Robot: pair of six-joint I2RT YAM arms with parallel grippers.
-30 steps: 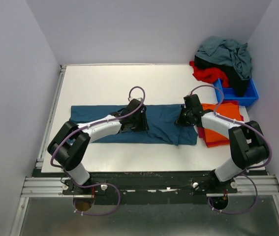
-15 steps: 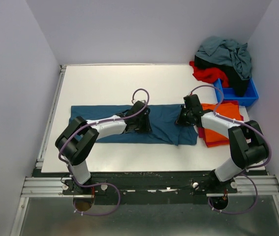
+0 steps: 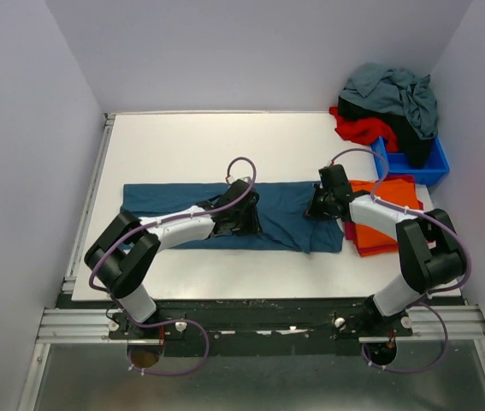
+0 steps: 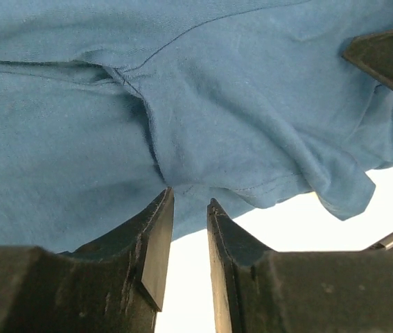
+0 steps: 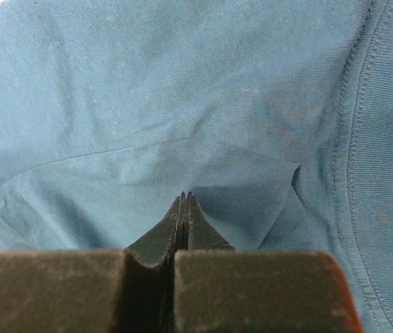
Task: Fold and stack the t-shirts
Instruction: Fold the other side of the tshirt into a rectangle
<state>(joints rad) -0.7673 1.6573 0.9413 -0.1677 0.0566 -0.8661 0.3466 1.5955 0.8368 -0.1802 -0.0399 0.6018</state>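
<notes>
A dark teal-blue t-shirt point(image 3: 285, 218) lies as a long flat strip across the middle of the table. My left gripper point(image 3: 240, 216) is low over its middle. In the left wrist view its jaws point(image 4: 188, 195) stand narrowly open, tips at the shirt's point(image 4: 217, 104) near hem where a crease ends. My right gripper point(image 3: 315, 205) is at the shirt's right part. In the right wrist view it point(image 5: 184, 195) is shut, its bare tips on or just over the cloth point(image 5: 182, 90). A folded orange t-shirt point(image 3: 389, 205) lies at the right.
A heap of grey-blue point(image 3: 392, 90), black point(image 3: 413, 137) and red point(image 3: 362, 130) shirts sits at the back right corner, partly in a small blue plastic bin point(image 3: 430, 171). Bare white table point(image 3: 225, 145) lies behind the teal shirt. Walls close in left, right and back.
My left gripper shifted a little right along the teal shirt, then slightly back toward the near hem. The right arm and the shirts have not visibly moved.
</notes>
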